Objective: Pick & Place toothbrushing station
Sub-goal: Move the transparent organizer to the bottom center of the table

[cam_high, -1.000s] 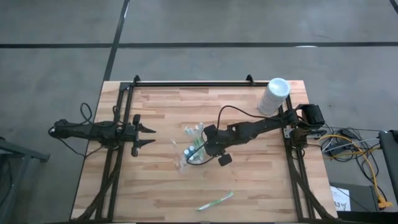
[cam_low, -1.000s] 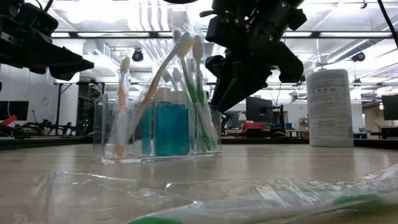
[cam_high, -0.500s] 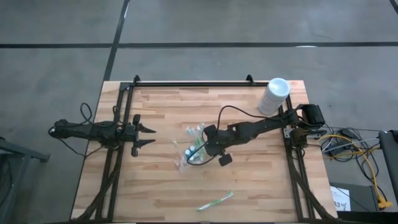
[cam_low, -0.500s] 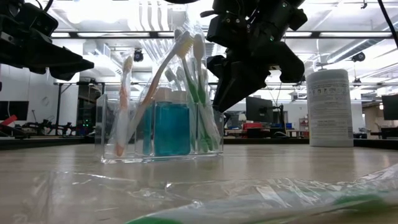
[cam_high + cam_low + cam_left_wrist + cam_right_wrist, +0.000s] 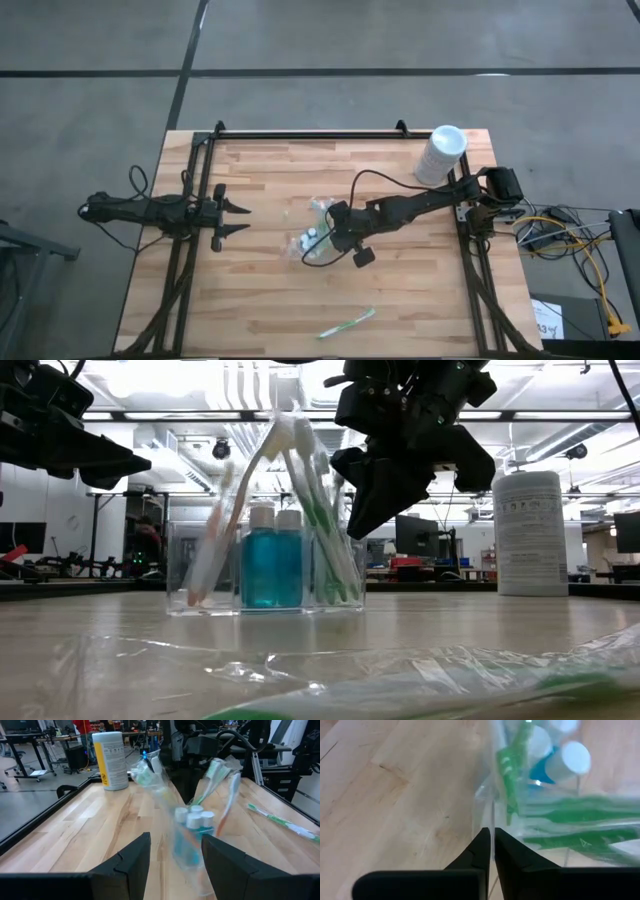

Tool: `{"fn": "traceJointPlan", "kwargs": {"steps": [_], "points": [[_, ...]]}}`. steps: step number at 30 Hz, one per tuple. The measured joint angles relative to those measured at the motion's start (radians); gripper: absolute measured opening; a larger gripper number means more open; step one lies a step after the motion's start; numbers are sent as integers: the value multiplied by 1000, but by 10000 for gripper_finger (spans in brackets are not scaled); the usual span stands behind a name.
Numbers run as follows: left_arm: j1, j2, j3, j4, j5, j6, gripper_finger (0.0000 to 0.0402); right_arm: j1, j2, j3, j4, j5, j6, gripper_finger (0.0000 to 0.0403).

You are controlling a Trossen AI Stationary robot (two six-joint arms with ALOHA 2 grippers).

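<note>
Clear plastic organizer [image 5: 265,565] is seen standing upright near the table's middle, holding four blue bottles with white caps [image 5: 272,560] and several wrapped toothbrushes [image 5: 310,500] that lean and cross above it; green and orange handles are noted.

Right gripper [image 5: 322,238] is placed at the organizer's right-hand side in the high view, just above the table. In the right wrist view its fingers [image 5: 482,852] are brought together, pinched on the thin clear wall edge of the organizer; green toothbrushes and bottle caps are seen just beyond.

Left gripper [image 5: 240,220] is held at the left side of the wooden table [image 5: 260,300], well apart from the organizer, fingers spread and nothing between them.

One wrapped green toothbrush [image 5: 347,322] is left lying flat near the front edge of the table, apart from the organizer. A white wipes canister [image 5: 441,153] is stood at the far right corner.
</note>
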Motion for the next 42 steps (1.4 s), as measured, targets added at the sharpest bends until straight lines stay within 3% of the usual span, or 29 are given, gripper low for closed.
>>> {"fn": "traceJointPlan", "kwargs": {"steps": [20,25,42], "points": [[0,0,0,0,0,0,181,51,-4,84,-249,-39,83,9],[0,0,0,0,0,0,181,109,-7,84,-252,-51,86,9],[0,0,0,0,0,0,181,309,-40,87,-251,-20,318,8]]}}
